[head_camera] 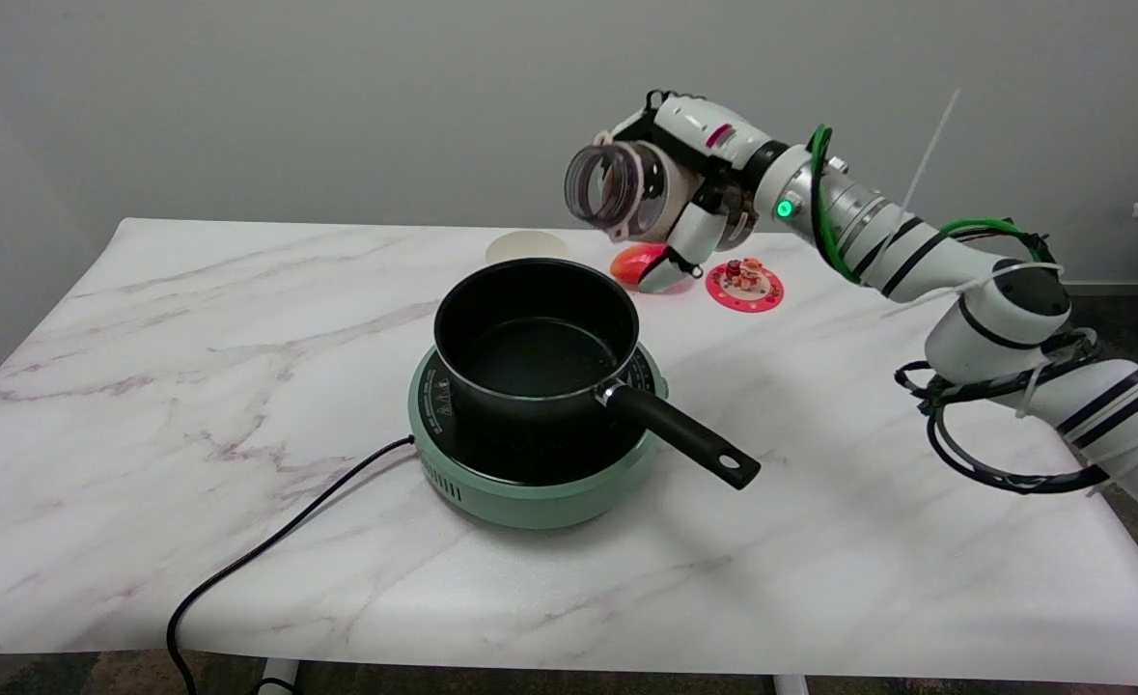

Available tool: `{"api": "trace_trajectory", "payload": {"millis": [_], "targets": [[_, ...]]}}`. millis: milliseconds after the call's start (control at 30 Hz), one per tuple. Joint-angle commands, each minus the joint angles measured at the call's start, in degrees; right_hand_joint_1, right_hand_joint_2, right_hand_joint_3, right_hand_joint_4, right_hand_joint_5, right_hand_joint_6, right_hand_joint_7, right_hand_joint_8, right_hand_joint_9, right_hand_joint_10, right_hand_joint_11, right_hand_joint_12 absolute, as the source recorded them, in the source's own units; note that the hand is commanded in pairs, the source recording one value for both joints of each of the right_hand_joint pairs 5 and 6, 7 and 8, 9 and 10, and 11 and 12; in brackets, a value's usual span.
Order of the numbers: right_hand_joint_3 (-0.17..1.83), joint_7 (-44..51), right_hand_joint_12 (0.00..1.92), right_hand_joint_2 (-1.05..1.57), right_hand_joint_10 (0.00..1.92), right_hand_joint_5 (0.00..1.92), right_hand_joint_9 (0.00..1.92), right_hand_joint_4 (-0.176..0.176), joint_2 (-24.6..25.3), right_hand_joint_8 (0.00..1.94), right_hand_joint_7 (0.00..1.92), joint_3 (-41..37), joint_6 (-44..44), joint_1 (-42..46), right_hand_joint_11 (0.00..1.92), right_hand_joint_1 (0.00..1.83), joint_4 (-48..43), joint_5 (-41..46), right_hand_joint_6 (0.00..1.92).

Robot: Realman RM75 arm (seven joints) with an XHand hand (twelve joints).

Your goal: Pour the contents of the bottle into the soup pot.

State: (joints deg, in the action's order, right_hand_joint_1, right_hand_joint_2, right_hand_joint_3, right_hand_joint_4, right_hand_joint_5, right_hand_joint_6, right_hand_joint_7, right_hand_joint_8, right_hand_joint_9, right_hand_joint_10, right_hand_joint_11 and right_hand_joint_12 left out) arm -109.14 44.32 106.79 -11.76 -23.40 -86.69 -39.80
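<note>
The right hand [689, 198] grips a clear bottle [617, 188], its fingers wrapped around the body. The bottle is held in the air on its side, its open mouth facing left and toward the camera, above and a little to the right of the pot [535, 338]. Whether anything is in the bottle cannot be told.

The pot is black, with a dark inside, and sits on a green hotplate [530, 483] near the middle of the counter [192, 386]. Its black handle [684, 434] points to the lower right, out past the hotplate's edge. A black cord [269, 550] runs from the hotplate's left side down to the counter's near edge.

Behind the pot lies a pale round lid [527, 247]. To its right, partly hidden by the hand's fingers, is a red-orange object [634, 263], and beside that a small red disc [744, 287] with tiny things on it, too small to make out.
</note>
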Motion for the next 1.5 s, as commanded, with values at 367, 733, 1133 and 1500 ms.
{"api": "trace_trajectory", "payload": {"millis": [367, 733, 1133, 1500], "targets": [[0.52, 1.1, 1.17, 0.98, 1.38, 1.92, 1.38, 0.000, 0.9, 1.83, 1.83, -0.4, -1.1, 2.7, 1.17, 1.51, -11.7, -42.5, 1.92], [0.54, 1.3, 1.17, 0.95, 1.37, 1.92, 1.37, 0.000, -0.1, 1.83, 1.83, 0.3, -3.8, -0.8, 1.17, 1.51, -13.2, -44.0, 1.92], [0.55, 1.3, 1.17, 0.94, 1.36, 1.92, 1.36, 0.000, -0.9, 1.83, 1.83, 1.9, -5.3, -2.3, 1.17, 1.50, -13.0, -46.3, 1.92], [0.60, 1.3, 1.17, 0.92, 1.36, 1.92, 1.36, 0.000, -1.7, 1.82, 1.82, 4.1, -6.5, -4.5, 1.17, 1.49, -11.4, -46.4, 1.92]]}}
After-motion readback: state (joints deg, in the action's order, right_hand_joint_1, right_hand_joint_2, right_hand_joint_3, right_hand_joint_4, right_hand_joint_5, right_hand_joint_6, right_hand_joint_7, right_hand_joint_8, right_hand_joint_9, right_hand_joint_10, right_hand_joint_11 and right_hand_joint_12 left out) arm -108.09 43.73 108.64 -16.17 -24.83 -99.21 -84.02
